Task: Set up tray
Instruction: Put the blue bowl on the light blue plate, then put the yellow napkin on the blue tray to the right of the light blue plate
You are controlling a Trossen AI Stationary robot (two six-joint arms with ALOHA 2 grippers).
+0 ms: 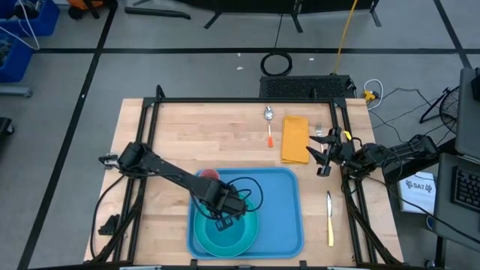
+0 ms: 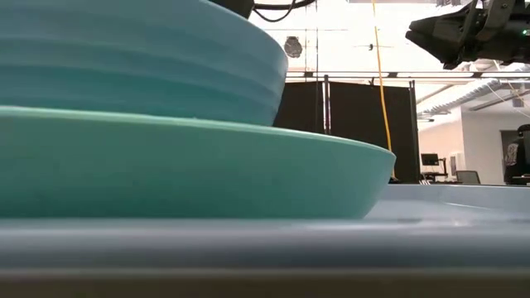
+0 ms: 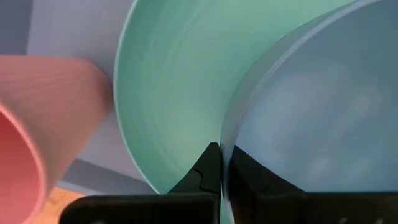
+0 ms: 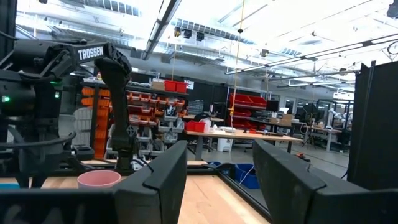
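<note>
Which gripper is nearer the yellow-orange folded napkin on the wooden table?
Right. The right gripper, open, hovers just beside the yellow-orange folded napkin, toward the table's right edge. The left gripper, shut on the pale blue bowl, is over the light-blue tray, well away.

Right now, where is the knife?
In the high view the knife lies on the bare wood at the table's right side, just right of the light-blue tray and below the right gripper.
</note>
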